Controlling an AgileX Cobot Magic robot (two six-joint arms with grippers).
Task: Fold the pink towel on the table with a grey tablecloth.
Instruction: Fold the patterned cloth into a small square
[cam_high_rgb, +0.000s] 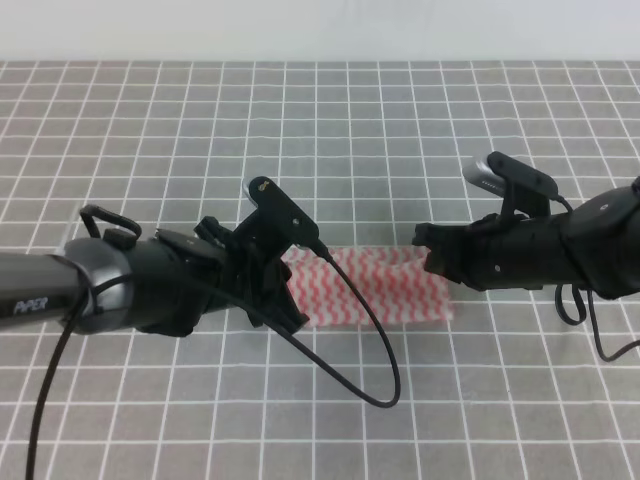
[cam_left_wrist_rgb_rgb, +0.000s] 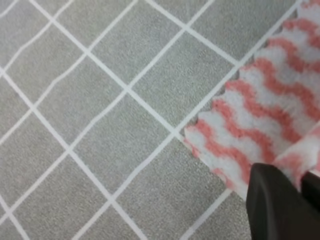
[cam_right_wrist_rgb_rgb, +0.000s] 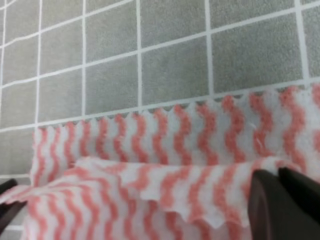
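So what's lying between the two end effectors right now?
Only the pink towel, stretched across the grey tablecloth from the left end effector to the right end effector; the exterior high view shows it.

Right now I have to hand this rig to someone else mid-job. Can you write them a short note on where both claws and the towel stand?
Left claw: down at the left end of the pink towel, shut on that end's edge.
Right claw: at the right end, shut on that end's edge.
Towel: on the grey tablecloth, mid-table, lying as a long strip between the two arms. The right wrist view shows one layer lifted and doubled over the flat layer beneath.
Done: both ends gripped, a fold along the length is under way.
Left: lay the raised layer flat, line up the edges, release, then make any further fold.
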